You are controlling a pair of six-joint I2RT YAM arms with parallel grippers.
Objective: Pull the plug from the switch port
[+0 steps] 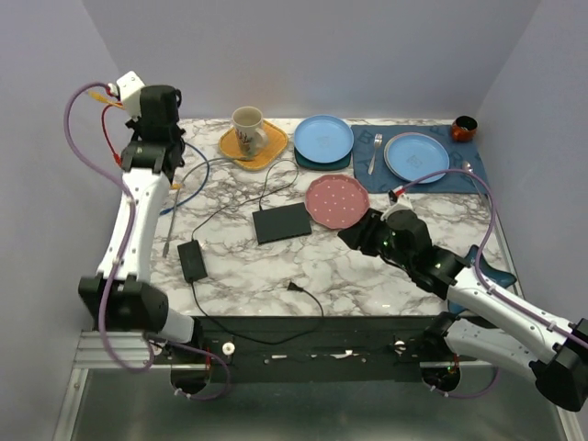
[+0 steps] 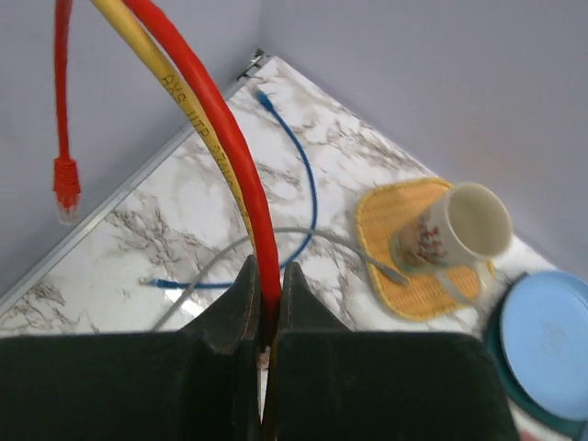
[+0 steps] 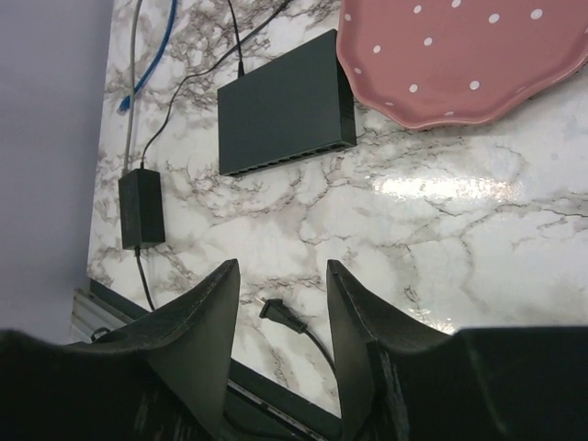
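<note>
Starting at the near edge of the counter, a loose black plug lies unconnected, with the brick to its left. The right end effector hangs partly open over bare marble, holding nothing. Beyond it the switch lies mid-counter, just beside the plate, and its sockets look empty. Over the far-left corner the left end effector is clamped on a red cable, a yellow cable alongside. The red plug dangles free, so the pull looks done. Lowering could swing the hanging cables into the mug, or the red cable could slip from that narrow grip.
</note>
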